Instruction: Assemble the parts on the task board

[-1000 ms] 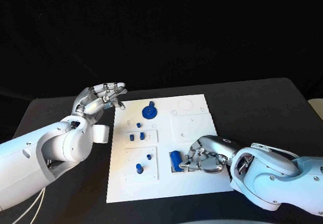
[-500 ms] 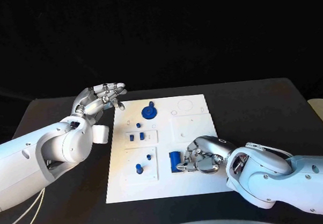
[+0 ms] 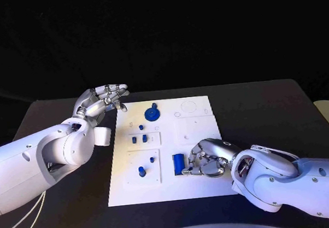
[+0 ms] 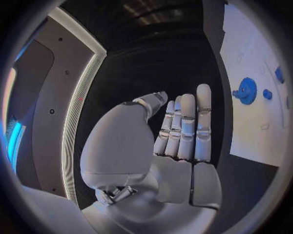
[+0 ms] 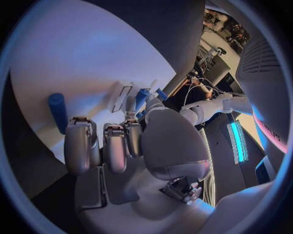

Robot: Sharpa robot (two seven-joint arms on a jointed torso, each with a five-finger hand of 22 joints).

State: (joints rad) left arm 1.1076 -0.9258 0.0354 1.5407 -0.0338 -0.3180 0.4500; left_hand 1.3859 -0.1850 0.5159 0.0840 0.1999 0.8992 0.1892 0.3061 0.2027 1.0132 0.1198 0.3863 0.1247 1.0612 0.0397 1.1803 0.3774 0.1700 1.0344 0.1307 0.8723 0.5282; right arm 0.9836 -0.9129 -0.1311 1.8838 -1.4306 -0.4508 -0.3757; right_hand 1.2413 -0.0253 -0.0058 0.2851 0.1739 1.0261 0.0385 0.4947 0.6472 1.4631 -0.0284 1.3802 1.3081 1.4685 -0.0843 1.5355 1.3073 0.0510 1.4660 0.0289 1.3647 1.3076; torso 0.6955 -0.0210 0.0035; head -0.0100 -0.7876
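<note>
r hand [image 3: 205,159] shifted slightly, fingers curled by blue block [image 3: 179,162] | l hand [image 3: 100,101] unmoved, holds nothing

Blue parts [image 3: 153,114] on a white task board [image 3: 198,127], black table [image 3: 267,108], silver hands [image 3: 102,101].

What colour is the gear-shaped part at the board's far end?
Blue; the gear-shaped part shows best in the left wrist view.

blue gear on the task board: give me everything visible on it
The blue gear is a flat round toothed disc in solid blue, plastic by its look, with a small knob or tab projecting from its far edge. It lies flat on the white task board, near the far edge, left of centre. No hand touches it: the left hand hangs off the board's far left corner. The left wrist view shows it too.
</note>
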